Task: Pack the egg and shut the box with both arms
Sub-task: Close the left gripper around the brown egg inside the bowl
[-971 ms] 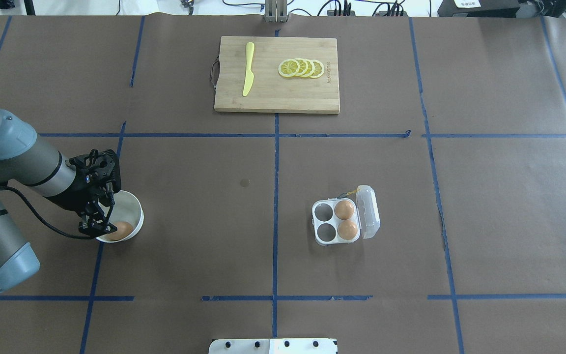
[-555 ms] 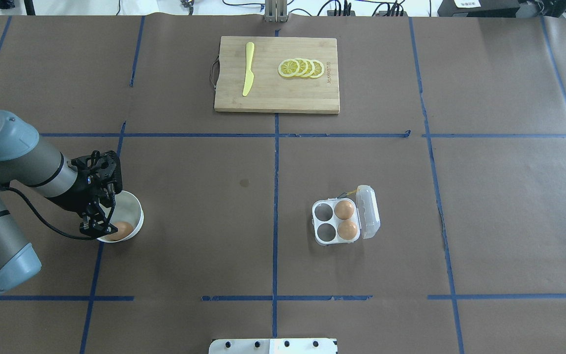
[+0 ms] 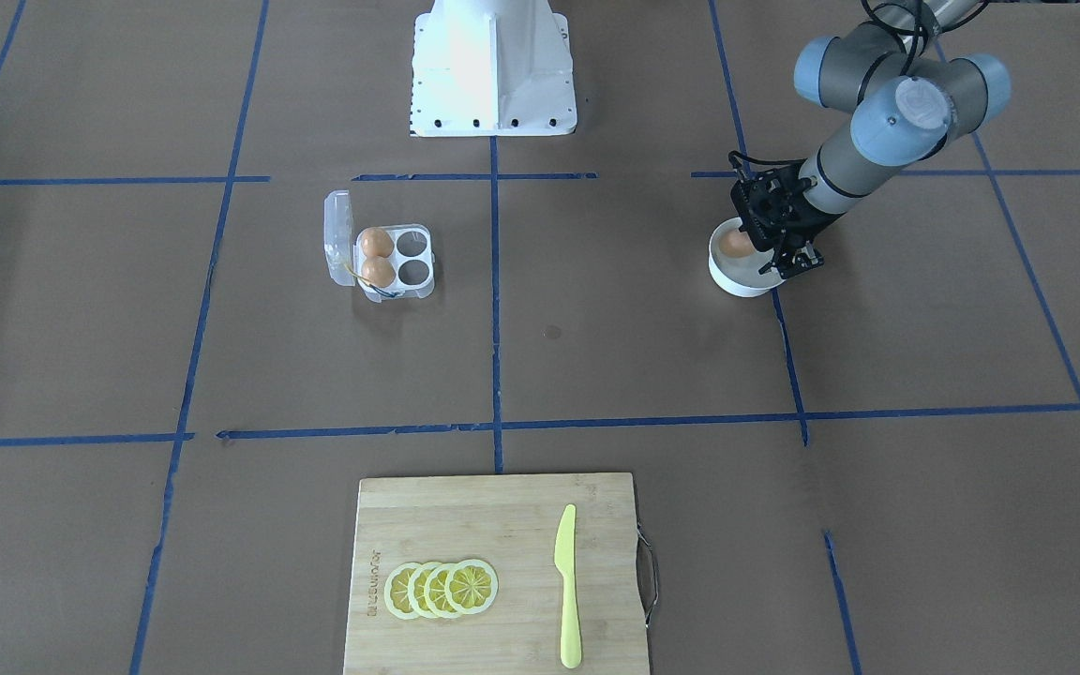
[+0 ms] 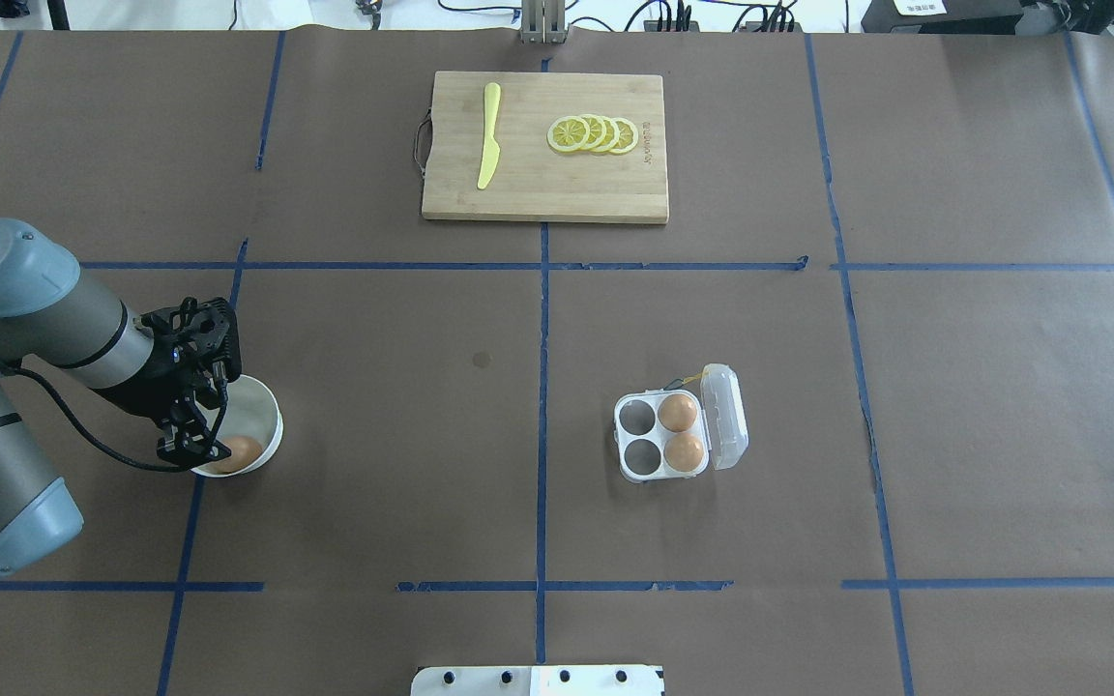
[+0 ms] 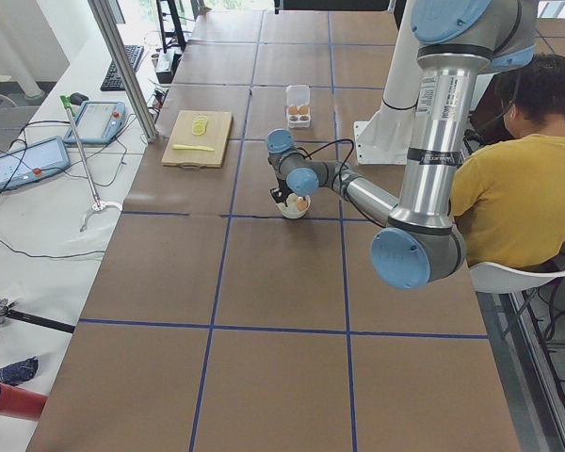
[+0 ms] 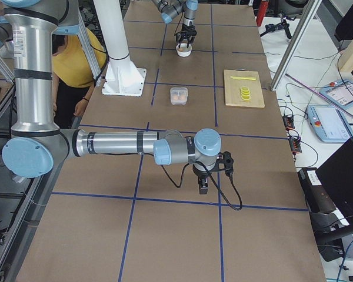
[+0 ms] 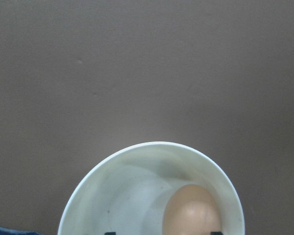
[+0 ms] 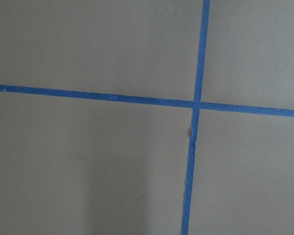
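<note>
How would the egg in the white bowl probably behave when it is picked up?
The egg looks smooth and rounded, so it may slip or roll along the curved bowl. Its shell is probably fragile, so squeeze gently.

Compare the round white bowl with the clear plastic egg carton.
The round white bowl is opaque; the clear plastic egg carton is see-through. The bowl holds one orange-brown egg; the carton holds two eggs. The left gripper hovers at the bowl; none is near the carton. Both sit open on the brown table.
</note>
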